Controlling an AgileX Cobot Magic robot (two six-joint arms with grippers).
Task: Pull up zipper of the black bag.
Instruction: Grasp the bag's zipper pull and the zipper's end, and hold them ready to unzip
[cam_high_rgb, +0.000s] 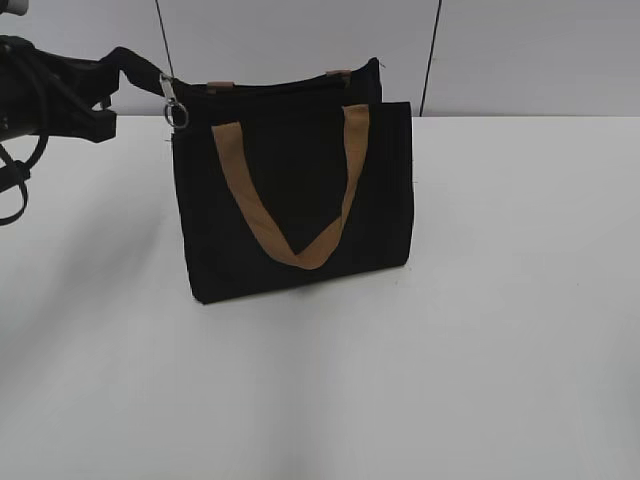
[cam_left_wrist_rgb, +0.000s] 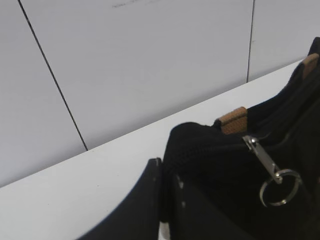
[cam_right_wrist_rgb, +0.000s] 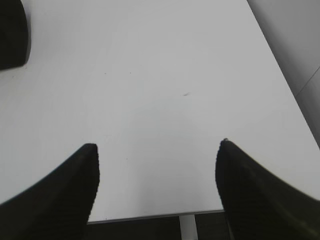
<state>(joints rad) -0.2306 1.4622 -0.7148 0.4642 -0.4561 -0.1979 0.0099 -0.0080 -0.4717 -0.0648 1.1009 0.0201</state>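
Observation:
The black bag (cam_high_rgb: 300, 200) stands upright on the white table, one tan handle drooping in a V on its face. The zipper (cam_high_rgb: 175, 105), a silver clasp and ring, hangs at the bag's top left corner. It also shows in the left wrist view (cam_left_wrist_rgb: 272, 175), below the black zip line. My left gripper (cam_high_rgb: 112, 85) is shut on the black fabric end of the bag's top edge, just left of the zipper; the jaws (cam_left_wrist_rgb: 164, 172) pinch that fabric. My right gripper (cam_right_wrist_rgb: 157, 150) is open and empty over bare table, out of the exterior view.
The white table (cam_high_rgb: 480, 330) runs to a grey panelled wall (cam_high_rgb: 520, 50) behind the bag. In the right wrist view the table's near edge (cam_right_wrist_rgb: 150, 217) lies under the jaws and a corner of the black bag (cam_right_wrist_rgb: 11, 35) shows at top left.

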